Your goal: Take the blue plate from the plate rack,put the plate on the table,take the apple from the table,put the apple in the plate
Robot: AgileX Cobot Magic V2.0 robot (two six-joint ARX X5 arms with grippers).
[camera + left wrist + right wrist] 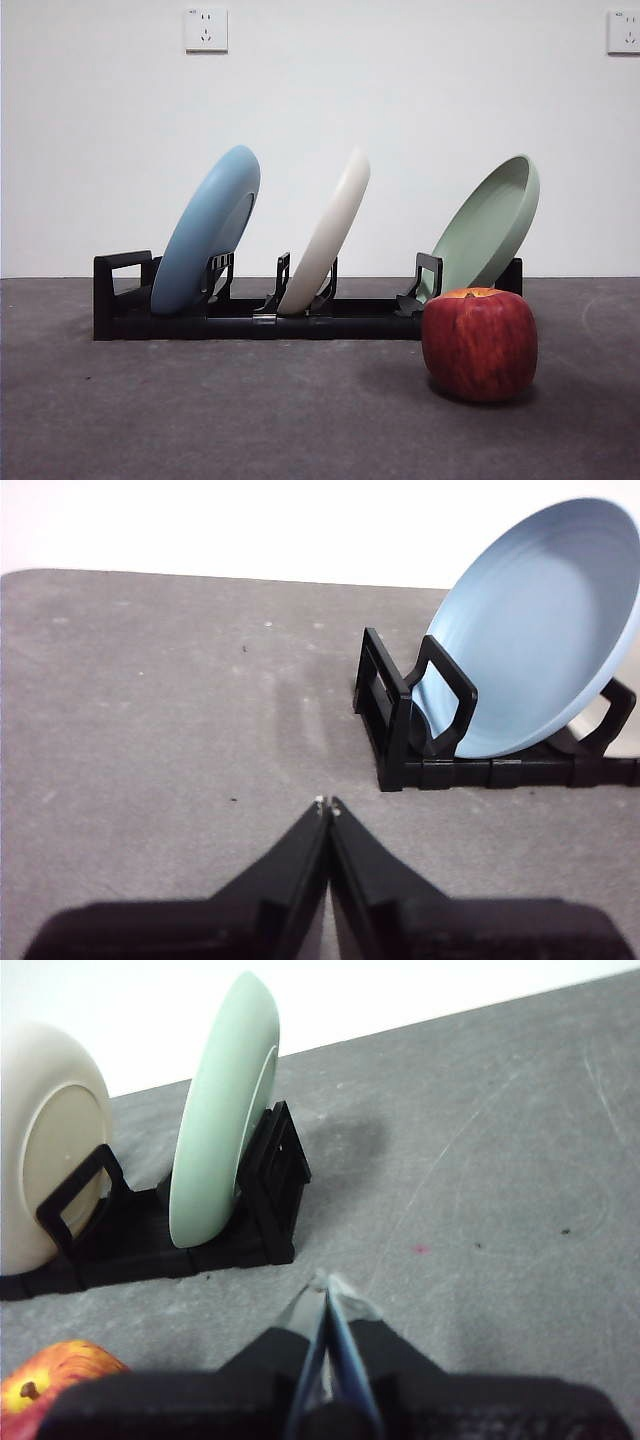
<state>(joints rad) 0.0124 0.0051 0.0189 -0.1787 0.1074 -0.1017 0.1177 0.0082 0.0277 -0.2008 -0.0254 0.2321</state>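
Near the front of the desk [200, 420] sits the apple [479, 343]. It rests on its bottom with the stem dimple up, so it will not roll. It is alone on the dark grey top, just in front of the right end of the plate rack [250, 318], which leaves room above it for jaws to come down.

Behind the apple stands the long black plate rack. Its upright bars hold three plates on their edges, all leaning the same way. That keeps them apart, so one can be lifted out without bumping the next. The blue plate [208, 230] is in the slot at the left end, next to the blocky handle. The cream-white plate [327, 232] is in the middle. The pale green plate [488, 226] is at the right end, just behind the apple.

The left gripper [327, 805] hangs over bare desk, near the blue plate's end of the rack but apart from it. Its jaws are pressed together and hold nothing. The right gripper [325, 1285] hangs near the green plate's end, with the apple close beside it. Its jaws are pressed together too, and empty.

I think no step has started yet. The left gripper looks best placed for the blue plate, and it must spread its jaws first.

Far back is a white wall with two sockets [206, 29].
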